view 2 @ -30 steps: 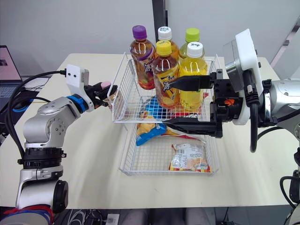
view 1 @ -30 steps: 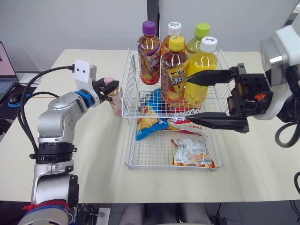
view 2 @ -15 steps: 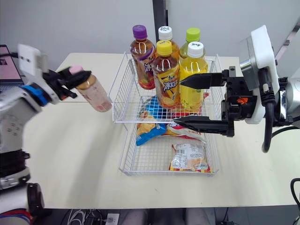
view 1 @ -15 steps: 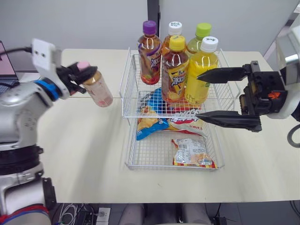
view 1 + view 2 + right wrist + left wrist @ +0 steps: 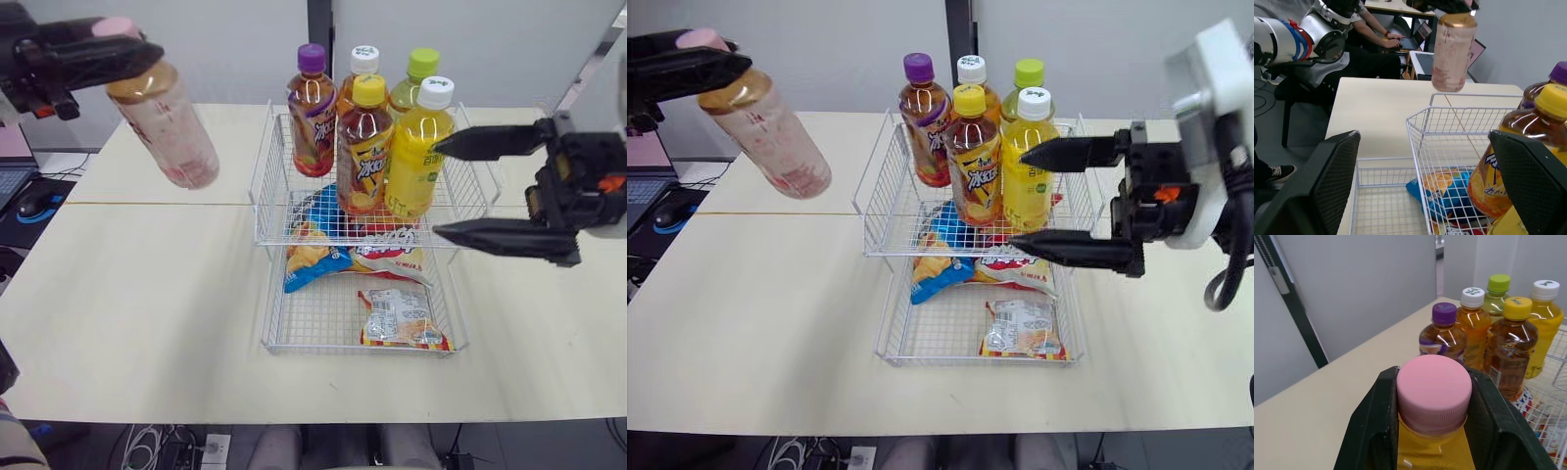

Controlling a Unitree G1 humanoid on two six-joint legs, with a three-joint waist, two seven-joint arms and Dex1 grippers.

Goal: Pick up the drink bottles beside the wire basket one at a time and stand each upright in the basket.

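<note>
A pink-capped bottle [image 5: 168, 132] of pale drink hangs tilted in the air, well left of the wire basket [image 5: 263, 174] and high over the table. My left gripper [image 5: 1434, 378] is shut on its neck just under the pink cap [image 5: 1434, 384]. In the basket's upper tier, several bottles [image 5: 364, 147] stand upright with purple, white, green and yellow caps. My right gripper [image 5: 441, 191] hovers open at the basket's right side, its fingers pointing toward the yellow bottle [image 5: 418, 152] and holding nothing.
A lower wire tray [image 5: 323, 323] in front holds snack bags [image 5: 404, 318]. A laptop [image 5: 12, 162] and mouse [image 5: 34, 201] lie off the table's left edge. In the right wrist view a person [image 5: 1376, 34] sits at a desk behind the table.
My left arm has lifted the pink-capped bottle from beside the basket up and to the left. The right gripper has drawn back to the right, still open.
</note>
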